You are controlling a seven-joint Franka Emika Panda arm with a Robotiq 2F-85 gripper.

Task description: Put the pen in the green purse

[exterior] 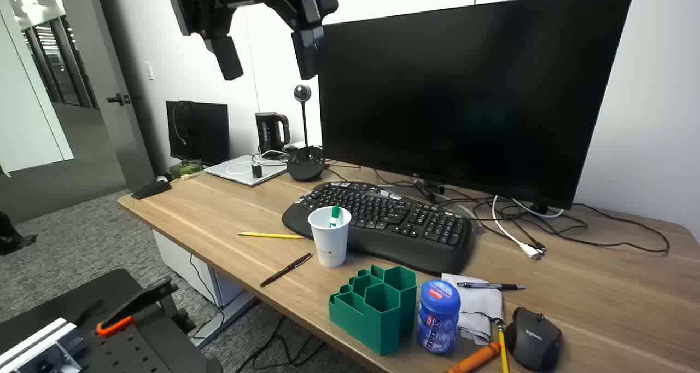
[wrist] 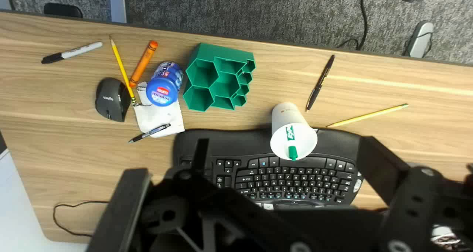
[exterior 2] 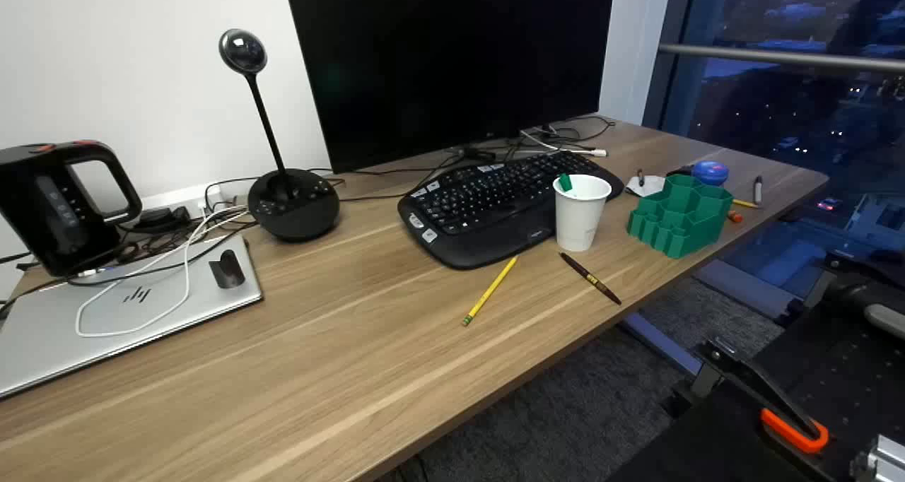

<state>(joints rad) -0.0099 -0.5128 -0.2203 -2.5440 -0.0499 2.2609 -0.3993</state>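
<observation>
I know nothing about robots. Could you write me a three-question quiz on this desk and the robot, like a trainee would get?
1. True or false: the fingers are spread apart with nothing between them.
2. Pick one: what is in the white paper cup? a) an orange crayon b) a green-and-white marker c) a computer mouse
3. Where is the yellow pencil, and is it in the green holder yet?

Key: 1. True. 2. b. 3. It lies on the desk, near the keyboard; it is not yet in the green holder.
</observation>
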